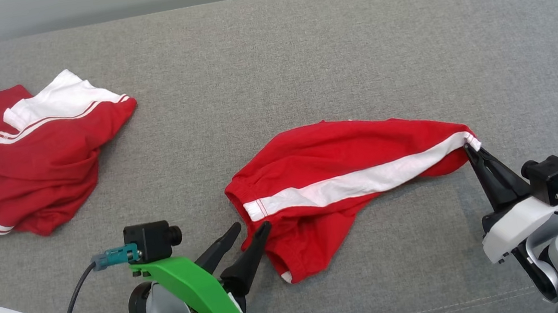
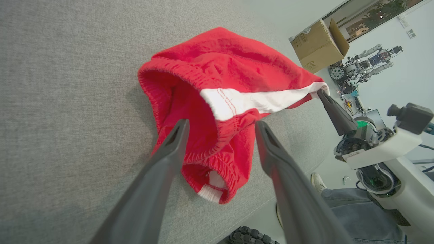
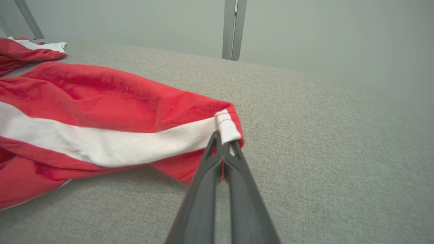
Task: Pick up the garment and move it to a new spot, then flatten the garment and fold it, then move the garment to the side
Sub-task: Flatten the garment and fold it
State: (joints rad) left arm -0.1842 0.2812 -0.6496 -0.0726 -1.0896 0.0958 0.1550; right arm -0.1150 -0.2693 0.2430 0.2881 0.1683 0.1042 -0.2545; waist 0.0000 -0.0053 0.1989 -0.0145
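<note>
The limp, light red shorts with a white side stripe (image 1: 343, 170) lie mid-surface on the grey fabric cushion (image 1: 297, 44). The right gripper (image 1: 469, 148) pinches the striped hem corner (image 1: 472, 140); the left gripper (image 1: 251, 226) gapes at the elastic waistband (image 1: 233, 193), perhaps touching, the natural second hold.

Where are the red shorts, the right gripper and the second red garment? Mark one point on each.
red shorts (image 1: 342, 154), head view, red cloth above its white stripe.
right gripper (image 3: 223, 140), right wrist view, shut fingertips pinching the shorts' corner.
second red garment (image 1: 44, 167), head view, its red middle.
</note>
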